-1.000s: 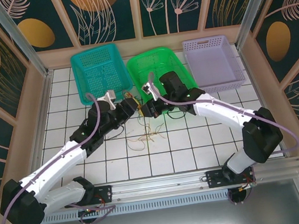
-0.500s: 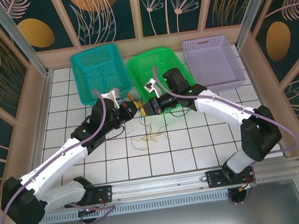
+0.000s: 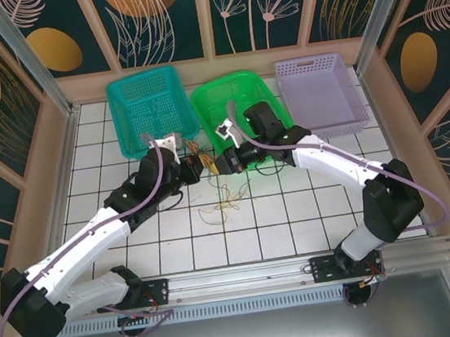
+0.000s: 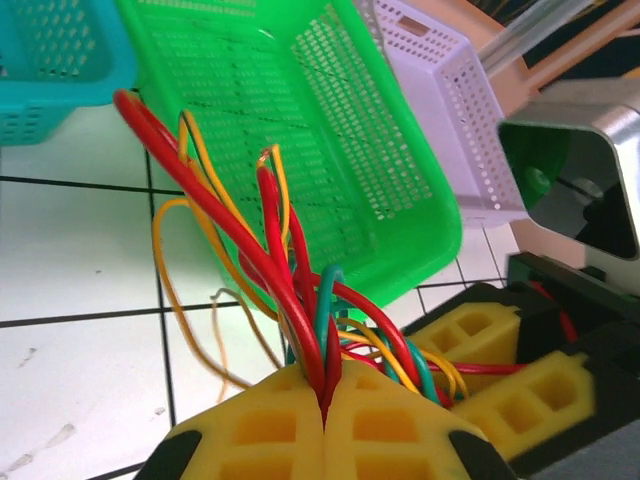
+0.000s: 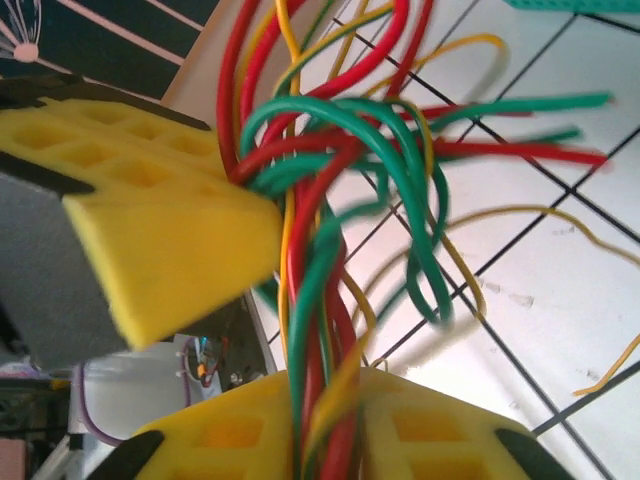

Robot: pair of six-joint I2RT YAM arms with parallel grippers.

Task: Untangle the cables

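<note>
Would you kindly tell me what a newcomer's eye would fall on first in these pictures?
The bright knot of red, green and yellow cables stands out first, pinched between the left tool and the right tool, which meet above the white tiles just in front of the green basket. A few loose strands trail on the tiles nearby.

White arms, purple cables, yellow, perhaps foam, pads.

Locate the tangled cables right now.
In the top view, the cables are pinched mid-table between the left gripper and right gripper, just on the near side of the green basket.
</note>
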